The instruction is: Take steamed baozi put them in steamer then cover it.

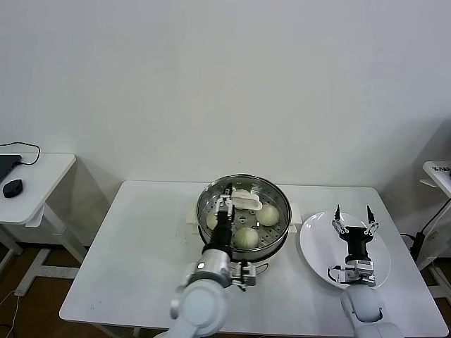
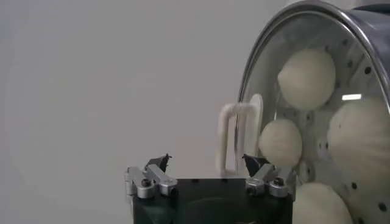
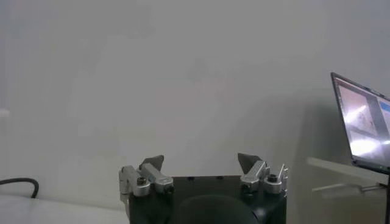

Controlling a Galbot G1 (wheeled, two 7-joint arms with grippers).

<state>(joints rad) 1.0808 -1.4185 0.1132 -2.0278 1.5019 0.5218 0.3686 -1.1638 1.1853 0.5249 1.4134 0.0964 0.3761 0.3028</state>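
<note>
At the far left edge of the head view stands a small side table (image 1: 42,176) carrying a dark computer mouse (image 1: 13,188). The main white table (image 1: 141,260) fills the lower centre of the frame.

Centre frame: the steamer (image 1: 243,209) sits on the table, its steel basket closed by the cover (image 1: 271,193), the clear glass lid seated on the rim with its cream-white handle (image 1: 245,200) lying across the middle. Steamed baozi (image 1: 246,237) show through the glass; three are distinct in the head view, and the left wrist view shows four pale domes (image 2: 306,78) behind the lid.

The left gripper (image 1: 225,204) hangs over the left part of the lid, beside the handle. Its fingers (image 2: 155,165) stand spread apart and hold nothing; in the left wrist view the handle (image 2: 239,137) lies just inside the far fingertip, and contact cannot be determined.

Right of centre: a flat white plate (image 1: 317,243) rests on the table just beside the steamer. The right gripper (image 1: 354,218) is above this plate, fingers (image 3: 152,164) spread wide and empty.

Upper right of the right wrist view: a lit laptop screen (image 3: 362,122).
</note>
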